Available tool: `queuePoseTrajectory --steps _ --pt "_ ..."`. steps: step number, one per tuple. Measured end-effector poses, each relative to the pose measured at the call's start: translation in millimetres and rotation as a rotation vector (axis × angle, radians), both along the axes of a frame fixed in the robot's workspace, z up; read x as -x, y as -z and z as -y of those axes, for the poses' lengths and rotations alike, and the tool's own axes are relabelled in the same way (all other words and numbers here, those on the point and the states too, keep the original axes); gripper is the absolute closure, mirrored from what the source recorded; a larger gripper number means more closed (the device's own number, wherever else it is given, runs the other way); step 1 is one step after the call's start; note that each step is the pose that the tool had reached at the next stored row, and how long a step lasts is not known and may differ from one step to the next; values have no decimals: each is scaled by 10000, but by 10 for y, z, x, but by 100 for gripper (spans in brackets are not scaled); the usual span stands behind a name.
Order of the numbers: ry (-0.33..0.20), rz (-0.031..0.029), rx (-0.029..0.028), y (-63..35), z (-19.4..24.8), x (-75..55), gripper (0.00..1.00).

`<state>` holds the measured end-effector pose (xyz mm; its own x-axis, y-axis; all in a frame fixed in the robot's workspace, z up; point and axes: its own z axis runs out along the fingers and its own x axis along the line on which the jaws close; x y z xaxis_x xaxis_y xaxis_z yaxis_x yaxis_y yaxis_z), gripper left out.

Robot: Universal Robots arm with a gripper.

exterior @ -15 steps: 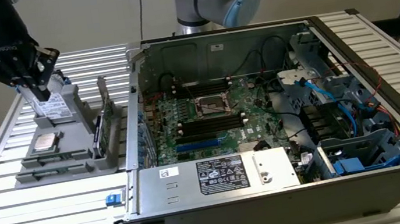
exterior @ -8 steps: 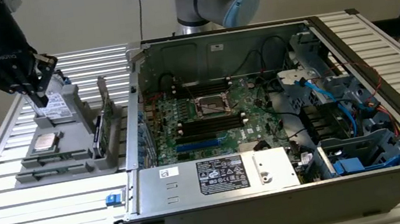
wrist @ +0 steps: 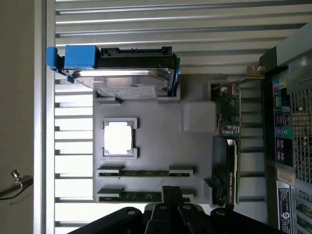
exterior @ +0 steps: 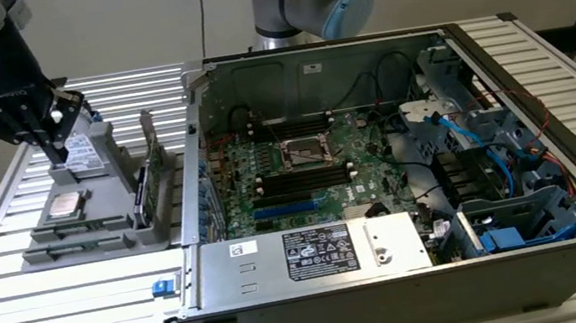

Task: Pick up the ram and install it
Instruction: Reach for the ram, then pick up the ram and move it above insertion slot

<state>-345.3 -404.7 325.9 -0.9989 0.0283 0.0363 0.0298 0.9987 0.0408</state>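
Gripper (exterior: 55,157), jaws closed, poised over ram (wrist: 141,196) in tray (wrist: 161,141); judged light, stiff, fragile, best held by its long edges.

Ribbed bare-metal worktop (exterior: 80,292), matt grey plastic tray (wrist: 161,146), shiny metal-lidded processor (wrist: 118,137), glossy metal hard drive (wrist: 126,80) in blue plastic bracket (wrist: 80,57), matt dark-green ram (wrist: 145,172), grey sheet-metal computer case (exterior: 287,314)

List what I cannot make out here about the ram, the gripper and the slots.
- Wrist view: the gripper covers part of the ram.
- Wrist view: the ram stands edge-on in the grey tray, so chips and label are hidden.
- Exterior view: the motherboard slots are too small and dark to show their latches.
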Motion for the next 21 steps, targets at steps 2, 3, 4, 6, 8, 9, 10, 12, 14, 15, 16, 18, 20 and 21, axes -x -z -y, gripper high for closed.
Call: queuePoseTrajectory --steps 2,3,4,6,8,9,10,12,14,15,16,18,20,21 --pt "-47 -35 14 6 0 3 89" --pt "-47 -37 14 5 0 3 89" --pt "-49 -36 13 6 0 2 89" --pt "-49 -36 13 6 0 3 89" --pt "-49 -37 14 6 0 3 89" --pt "-48 -36 13 6 0 3 89" --pt "-49 -37 14 6 0 4 89" --pt "-49 -36 13 9 0 15 89" --pt "-49 -36 14 10 0 25 89" --pt "-49 -36 15 11 0 32 89" --pt "-49 -36 17 11 0 39 89" --pt "-56 -37 29 12 3 64 89" --pt "-71 -37 41 16 8 89 89" --pt "-80 -37 43 20 14 99 89"
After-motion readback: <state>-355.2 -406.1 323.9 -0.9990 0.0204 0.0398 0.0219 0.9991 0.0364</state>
